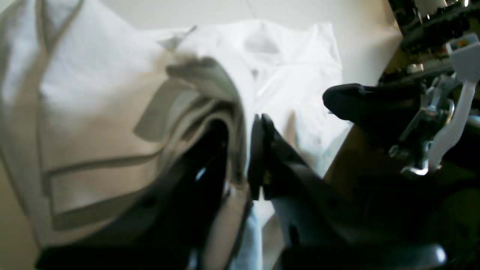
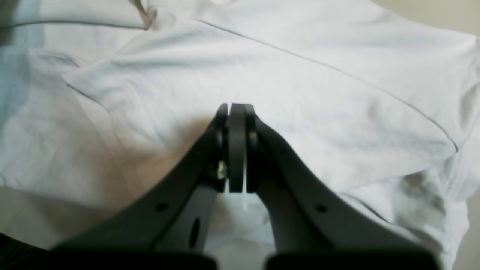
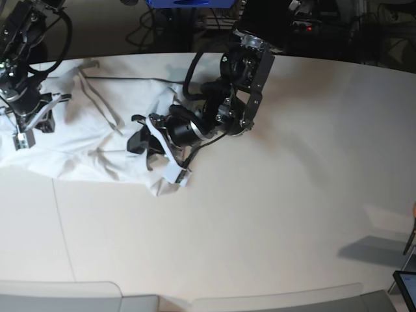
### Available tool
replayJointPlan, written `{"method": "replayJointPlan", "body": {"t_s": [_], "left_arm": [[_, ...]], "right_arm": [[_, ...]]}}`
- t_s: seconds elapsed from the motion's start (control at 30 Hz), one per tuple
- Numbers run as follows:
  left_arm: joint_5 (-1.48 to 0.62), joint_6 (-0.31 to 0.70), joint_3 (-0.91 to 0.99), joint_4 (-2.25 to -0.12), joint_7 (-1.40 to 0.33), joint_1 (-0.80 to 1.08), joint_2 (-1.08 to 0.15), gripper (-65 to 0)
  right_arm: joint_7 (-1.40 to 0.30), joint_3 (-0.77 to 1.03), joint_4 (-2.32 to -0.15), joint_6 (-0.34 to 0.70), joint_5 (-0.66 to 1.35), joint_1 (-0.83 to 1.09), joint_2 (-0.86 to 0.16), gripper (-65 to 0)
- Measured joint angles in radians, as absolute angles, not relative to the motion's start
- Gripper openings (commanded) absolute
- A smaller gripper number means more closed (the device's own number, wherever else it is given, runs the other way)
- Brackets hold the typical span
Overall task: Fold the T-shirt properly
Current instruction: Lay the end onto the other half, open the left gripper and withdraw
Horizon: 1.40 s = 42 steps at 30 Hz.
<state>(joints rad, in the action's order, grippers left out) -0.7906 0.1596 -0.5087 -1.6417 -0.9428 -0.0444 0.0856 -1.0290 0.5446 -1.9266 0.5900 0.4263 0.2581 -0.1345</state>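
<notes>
The white T-shirt (image 3: 84,143) lies wrinkled and partly bunched on the left part of the table; it also fills the right wrist view (image 2: 300,93). My left gripper (image 3: 140,142) is at the shirt's right end. In the left wrist view its jaws (image 1: 261,122) are shut, and a hemmed fold of the T-shirt (image 1: 112,123) is lifted and draped over the left finger. My right gripper (image 3: 23,138) is over the shirt's left end. Its fingers (image 2: 236,108) are pressed together well above the fabric, with no cloth seen between them.
The off-white table (image 3: 273,214) stretches bare to the right and front. The right arm (image 1: 375,105) shows past the table edge in the left wrist view. Dark equipment stands behind the table. Grey chair backs (image 3: 58,296) line the front edge.
</notes>
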Motion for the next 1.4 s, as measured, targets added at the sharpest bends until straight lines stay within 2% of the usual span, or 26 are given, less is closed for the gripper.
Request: {"method": "replayJointPlan", "body": {"t_s": [0.27,0.63,0.7,0.87,0.97,1.17,1.33,1.4], "left_arm": [[-0.783,0.155,-0.555,-1.554,-0.935,-0.074,0.128,-65.0],[-0.79,0.157,-0.63,-1.544,-0.935,-0.097,0.141,-64.8],[-0.79,0.157,-0.636,-1.544,-0.936,-0.099,0.14,-60.5],[-0.795,0.157,-0.677,-1.55,-0.935,-0.113,0.139,-39.3],[-0.812,0.183,-0.686,-1.551,-0.939,-0.11,0.144,-32.6],[-0.803,0.363,-0.712,-1.571,-0.949,-0.118,0.138,-32.2],[-0.808,0.371,-0.663,-1.745,-0.942,-0.133,0.11,-32.6],[-0.817,0.322,-0.597,-1.83,-0.935,-0.129,0.051,-33.6]], "right_arm": [[-1.028,0.545,-1.922,0.59,0.427,0.258,-0.134,-64.1],[-1.029,0.545,-1.882,0.593,0.426,0.258,-0.134,-64.1],[-1.029,0.545,-1.882,0.593,0.426,0.258,-0.134,-64.1],[-1.029,0.545,-1.882,0.593,0.426,0.258,-0.134,-64.1],[-1.029,0.545,-1.882,0.593,0.426,0.258,-0.134,-64.1],[-1.028,0.545,-1.882,0.593,0.427,0.258,-0.134,-64.1],[-0.973,0.545,-1.882,0.593,0.427,0.262,-0.134,-64.1],[-0.972,0.545,-1.882,0.593,0.426,0.262,-0.134,-64.1]]}}
